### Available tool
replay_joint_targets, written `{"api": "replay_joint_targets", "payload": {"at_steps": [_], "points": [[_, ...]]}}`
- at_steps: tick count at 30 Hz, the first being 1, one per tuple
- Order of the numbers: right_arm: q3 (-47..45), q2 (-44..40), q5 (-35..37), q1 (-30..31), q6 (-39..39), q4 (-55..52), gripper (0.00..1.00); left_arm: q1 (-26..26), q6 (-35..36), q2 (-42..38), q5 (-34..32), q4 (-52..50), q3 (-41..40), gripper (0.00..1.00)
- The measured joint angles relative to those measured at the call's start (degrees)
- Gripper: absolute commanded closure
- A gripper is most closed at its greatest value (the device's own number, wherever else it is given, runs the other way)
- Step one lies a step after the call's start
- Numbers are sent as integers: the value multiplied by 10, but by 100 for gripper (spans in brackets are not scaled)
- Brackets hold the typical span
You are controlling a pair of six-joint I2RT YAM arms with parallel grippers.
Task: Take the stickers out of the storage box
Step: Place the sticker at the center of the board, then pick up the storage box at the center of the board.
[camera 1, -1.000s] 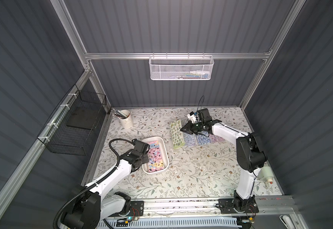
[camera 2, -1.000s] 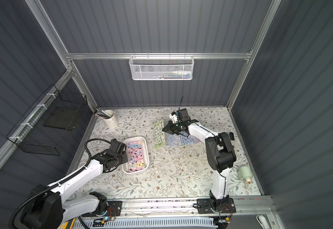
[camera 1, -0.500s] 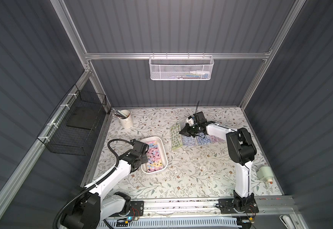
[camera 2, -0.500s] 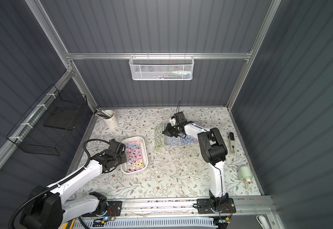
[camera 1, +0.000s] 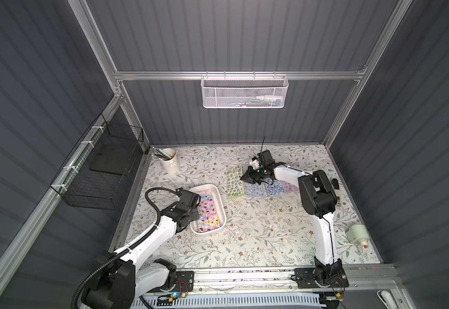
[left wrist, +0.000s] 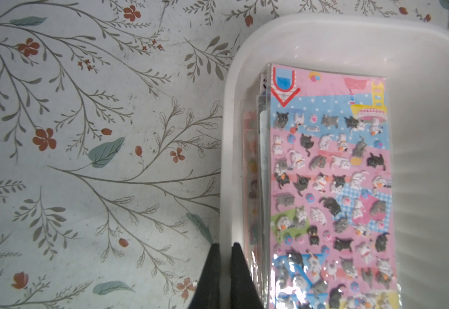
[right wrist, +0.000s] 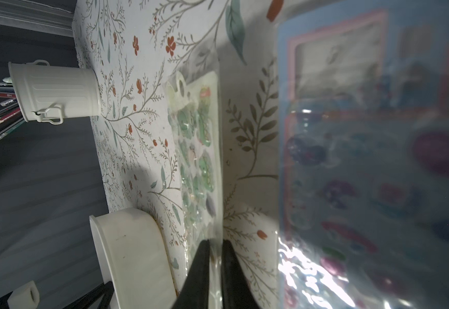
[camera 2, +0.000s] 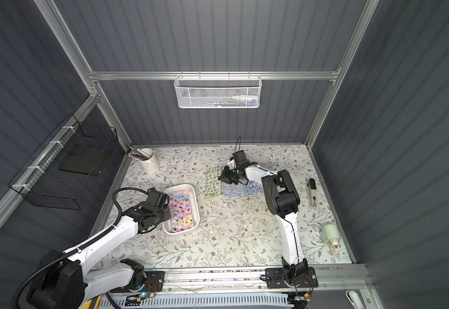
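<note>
The storage box (camera 1: pixel 204 186) sits on the floral table (camera 1: pixel 258 235). A stack of stickers (left wrist: pixel 330 187) lies flat inside it, with a pink cat sheet on top. A green sheet (camera 1: pixel 234 183) and blue sheets (camera 1: pixel 255 190) lie side by side on the table near the box. The left gripper (left wrist: pixel 224 244) is clamped across the box's long wall. The right gripper (right wrist: pixel 215 242) has its jaws nearly together astride the green sheet's clear edge; I cannot tell whether they pinch it.
</note>
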Motion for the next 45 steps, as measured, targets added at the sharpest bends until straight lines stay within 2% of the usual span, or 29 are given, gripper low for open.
{"api": "replay_joint_targets", "payload": {"at_steps": [8, 13, 17, 22, 25, 31, 38, 45], "points": [[15, 7, 25, 0, -24, -41, 71, 0, 0, 0, 0, 0, 0, 92], [17, 6, 35, 0, -33, -52, 64, 0, 0, 0, 0, 0, 0, 85], [17, -4, 40, 0, -38, -63, 62, 0, 1, 3, -2, 0, 0, 81], [10, -49, 42, 0, -47, -70, 60, 0, 1, 18, -2, 7, 0, 81], [2, -88, 41, 1, -53, -71, 59, 0, 1, 31, -1, 13, 0, 84], [-22, -151, 54, 16, -80, -78, 59, 0, 3, 54, 3, 28, 2, 100], [-71, -199, 83, 57, -113, -126, 56, 0, 2, 59, 6, 27, 12, 100], [-83, -226, 120, 141, -133, -159, 43, 0, -5, 53, 22, 22, 30, 100]]}}
